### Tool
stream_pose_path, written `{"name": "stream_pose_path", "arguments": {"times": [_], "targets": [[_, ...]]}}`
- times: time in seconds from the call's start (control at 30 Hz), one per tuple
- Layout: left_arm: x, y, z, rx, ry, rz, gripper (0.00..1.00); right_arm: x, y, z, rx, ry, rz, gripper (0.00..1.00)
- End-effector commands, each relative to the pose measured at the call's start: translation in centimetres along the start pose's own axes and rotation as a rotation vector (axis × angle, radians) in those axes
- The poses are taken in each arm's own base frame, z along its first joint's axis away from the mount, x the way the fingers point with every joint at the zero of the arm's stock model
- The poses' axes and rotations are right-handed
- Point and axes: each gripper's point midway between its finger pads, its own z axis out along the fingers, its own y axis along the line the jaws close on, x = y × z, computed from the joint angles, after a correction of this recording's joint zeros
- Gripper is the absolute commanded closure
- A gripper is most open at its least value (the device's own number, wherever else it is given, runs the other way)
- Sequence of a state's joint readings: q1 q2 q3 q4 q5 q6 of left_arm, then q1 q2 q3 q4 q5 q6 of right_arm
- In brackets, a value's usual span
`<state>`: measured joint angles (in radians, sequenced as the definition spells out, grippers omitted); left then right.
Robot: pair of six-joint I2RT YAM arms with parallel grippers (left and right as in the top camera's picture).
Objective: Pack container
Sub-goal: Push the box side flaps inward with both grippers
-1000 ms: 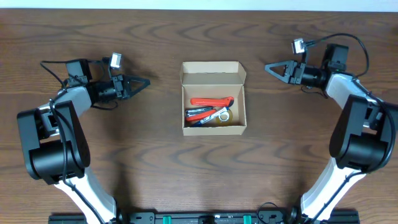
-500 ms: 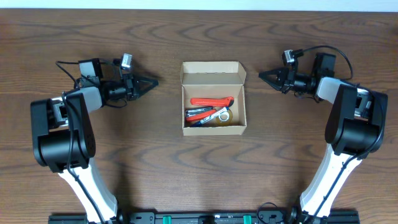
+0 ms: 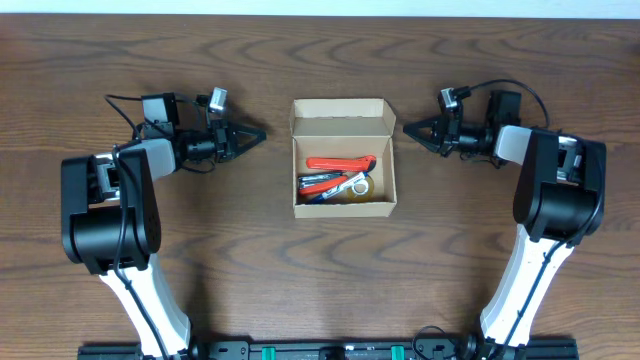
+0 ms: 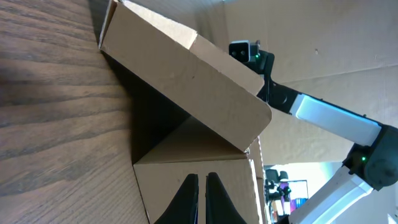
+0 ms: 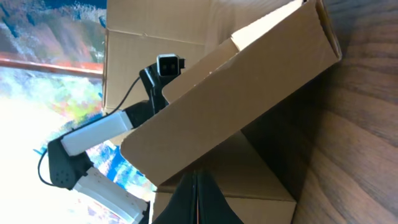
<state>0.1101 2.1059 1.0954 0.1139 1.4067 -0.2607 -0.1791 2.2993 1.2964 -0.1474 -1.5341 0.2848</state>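
Note:
The container (image 3: pixel 343 205) is a small tan cardboard box in the middle of the table, its flap lid (image 3: pixel 341 113) standing open at the far side. Inside lie red box cutters, a blue pen and a small roll of tape (image 3: pixel 359 185). My left gripper (image 3: pixel 259 133) is shut and empty, pointing at the box's left side a short way off. My right gripper (image 3: pixel 408 128) is shut and empty, pointing at the box's right side near the lid. The box fills the left wrist view (image 4: pixel 186 81) and the right wrist view (image 5: pixel 236 93).
The dark wooden table (image 3: pixel 200 250) surrounds the box. Both arms lie low along the table's far half, left and right of the box.
Both grippers have moved inward toward the box, the left one to the right and the right one to the left. The box has not moved.

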Motion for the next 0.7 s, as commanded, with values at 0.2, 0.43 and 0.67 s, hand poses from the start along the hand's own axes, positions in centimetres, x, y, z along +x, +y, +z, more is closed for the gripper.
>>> {"name": "stream_pose_path", "arguments": {"times": [0.2,0.43,0.67], "targets": [[0.2,1.1,0.3,-0.025,0.0,-0.019,0.94,0.4,-0.8,0.4,-0.007,0.012,-0.005,0.99],[1.0,2.9,0.8,-0.007,0.015,-0.099,0.94,0.6,-1.7,0.5,0.007,0.01,0.018,0.99],[1.3,3.1,1.7,0.011,0.032,-0.096,0.94,0.7,-2.5,0.5,0.026,0.006,0.048,0.99]]}}
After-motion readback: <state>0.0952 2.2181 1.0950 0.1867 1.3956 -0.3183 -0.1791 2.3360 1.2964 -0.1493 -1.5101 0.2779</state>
